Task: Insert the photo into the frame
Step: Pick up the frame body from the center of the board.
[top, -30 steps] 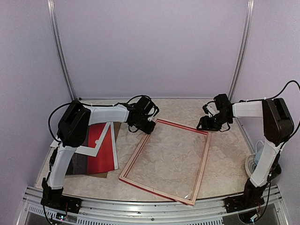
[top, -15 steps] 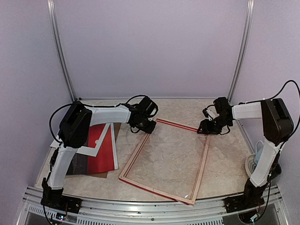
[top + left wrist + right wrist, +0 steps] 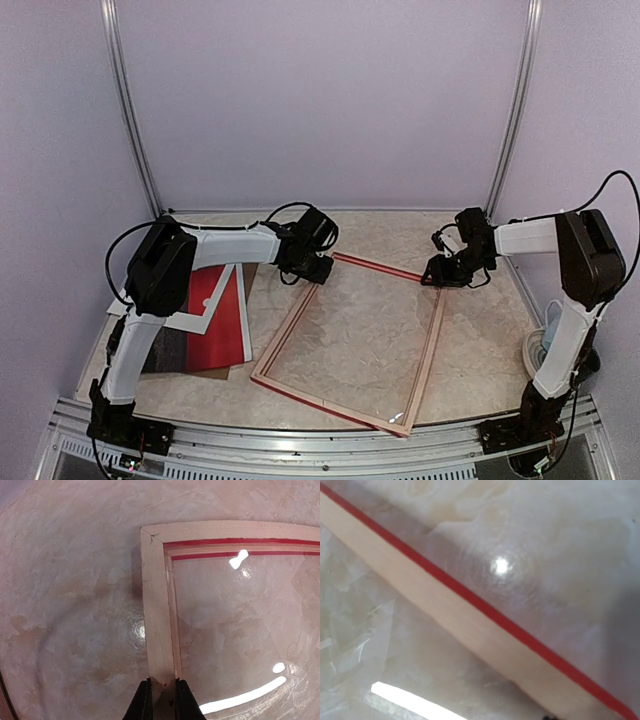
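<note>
The left gripper [image 3: 161,706] pinches the pale wooden rail of the frame [image 3: 283,338] near its far left corner. The right gripper [image 3: 436,273] sits at the far right corner, but I cannot tell its grip. The frame lies on the table [image 3: 480,350], with the red photo [image 3: 222,335] just left of it, partly under a white mat [image 3: 205,322].

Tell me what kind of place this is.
Likely a robot test booth: plain lilac walls, metal corner rails, a marble-patterned table, left arm and right arm bolted at its near edge.

Frame [image 3: 287,332] centre; photo [image 3: 225,330] to its left, beneath mat [image 3: 222,292].
</note>
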Controlling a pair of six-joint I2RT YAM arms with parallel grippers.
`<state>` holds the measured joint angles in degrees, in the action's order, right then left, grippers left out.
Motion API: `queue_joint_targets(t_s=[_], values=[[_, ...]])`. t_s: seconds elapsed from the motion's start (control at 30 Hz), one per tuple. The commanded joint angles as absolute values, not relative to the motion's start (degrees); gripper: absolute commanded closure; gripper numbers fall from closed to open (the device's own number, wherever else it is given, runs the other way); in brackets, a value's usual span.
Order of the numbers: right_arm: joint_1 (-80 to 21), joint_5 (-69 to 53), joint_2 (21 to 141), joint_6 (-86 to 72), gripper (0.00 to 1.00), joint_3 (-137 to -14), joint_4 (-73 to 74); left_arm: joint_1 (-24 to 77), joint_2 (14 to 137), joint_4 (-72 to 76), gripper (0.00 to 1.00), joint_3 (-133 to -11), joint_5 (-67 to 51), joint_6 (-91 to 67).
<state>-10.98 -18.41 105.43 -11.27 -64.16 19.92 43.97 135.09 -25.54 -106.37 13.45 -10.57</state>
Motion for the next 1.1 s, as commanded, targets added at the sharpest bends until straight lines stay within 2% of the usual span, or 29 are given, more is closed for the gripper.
queue_joint_targets(t_s=[0.0,0.03,0.27,0.6,0.77,1.07], values=[[-10.9,-18.4,106.3,-10.8,0.47,-63.4,20.6,43.5,135.6,-24.3,0.97,-104.8,12.1,-11.3],[-10.9,-18.6,106.1,-10.8,0.45,-63.4,20.5,43.3,135.0,-23.5,1.0,-104.4,10.3,-11.2],[-10.8,-20.8,102.6,-12.3,0.36,-62.9,19.3,42.2,130.6,-18.5,1.0,-101.6,3.3,-11.6],[-10.5,-16.4,101.7,-10.5,0.35,-64.0,21.8,41.5,127.9,-18.3,1.0,-100.3,1.5,-12.9],[-10.5,-14.3,104.9,-7.4,0.35,-69.0,25.2,41.2,125.9,-20.2,0.84,-97.1,2.0,-16.7],[-11.0,-10.9,109.6,-1.6,0.35,-75.7,28.0,42.3,114.1,-20.1,0.66,-82.3,2.2,-22.6]])
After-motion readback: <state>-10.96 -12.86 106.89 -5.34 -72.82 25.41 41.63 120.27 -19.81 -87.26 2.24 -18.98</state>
